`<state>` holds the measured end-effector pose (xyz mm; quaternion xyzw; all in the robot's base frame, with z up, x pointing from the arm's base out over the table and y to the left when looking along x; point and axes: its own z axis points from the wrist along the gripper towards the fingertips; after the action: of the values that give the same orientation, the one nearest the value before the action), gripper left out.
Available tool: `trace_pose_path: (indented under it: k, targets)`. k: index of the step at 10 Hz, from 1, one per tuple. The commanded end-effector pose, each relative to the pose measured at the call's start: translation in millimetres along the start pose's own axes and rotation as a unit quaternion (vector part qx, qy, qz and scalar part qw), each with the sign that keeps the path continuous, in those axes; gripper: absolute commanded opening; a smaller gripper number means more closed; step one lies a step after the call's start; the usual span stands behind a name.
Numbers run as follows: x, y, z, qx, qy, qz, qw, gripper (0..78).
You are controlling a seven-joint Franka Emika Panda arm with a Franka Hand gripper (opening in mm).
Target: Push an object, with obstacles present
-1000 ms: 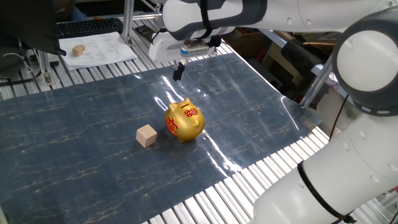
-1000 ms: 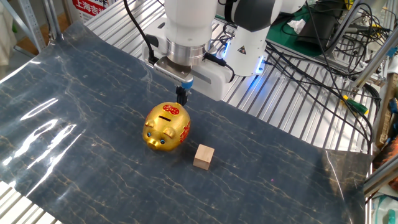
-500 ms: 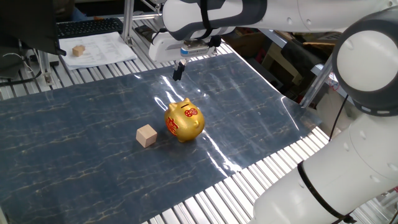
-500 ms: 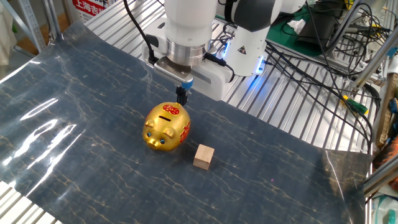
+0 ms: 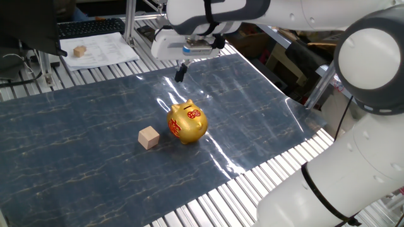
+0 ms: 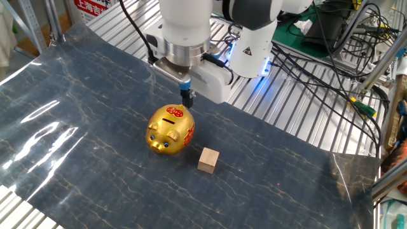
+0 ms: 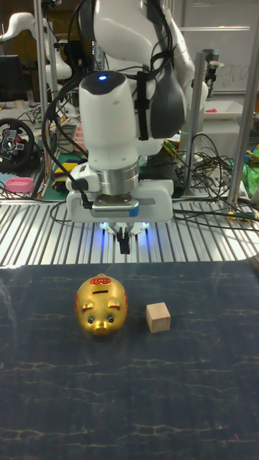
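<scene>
Tool pinched shut, above mat behind pig; cube beside.

Glossy golden pig, matt wooden cube

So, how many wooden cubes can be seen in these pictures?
2. One wooden cube sits on the dark mat, beside the golden pig. A second cube lies on white papers beyond the mat, seen only in one fixed view.

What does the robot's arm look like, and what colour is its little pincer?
The arm is fat, round and glossy white with dark grey joints. A blue light glows on top and under its wrist. Black cables loop along it. The pincer is small, thin and black.
</scene>
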<state>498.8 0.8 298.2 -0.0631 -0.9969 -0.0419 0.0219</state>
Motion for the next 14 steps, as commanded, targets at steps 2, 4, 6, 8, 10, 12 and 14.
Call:
trace_pose_path:
  k: [2,4,6,8,10,12,14]
  targets:
    - [6.6,19.8,-4.7,-0.004,0.001,0.021,0.9998,0.0]
    - [14.8,38.1,-8.5,0.0,0.002,0.038,0.9993,0.0]
    - [20.7,49.5,-6.7,0.0,0.0,0.038,0.9993,0.0]
    - [32.1,68.9,4.9,0.007,-0.006,0.048,0.9988,0.0]
    - [43.2,84.1,14.3,0.016,-0.011,0.06,0.998,0.0]
    - [49.3,90.9,23.0,0.016,-0.011,0.071,0.9973,0.0]
    - [52.2,89.8,38.5,0.016,-0.015,0.072,0.9972,0.0]
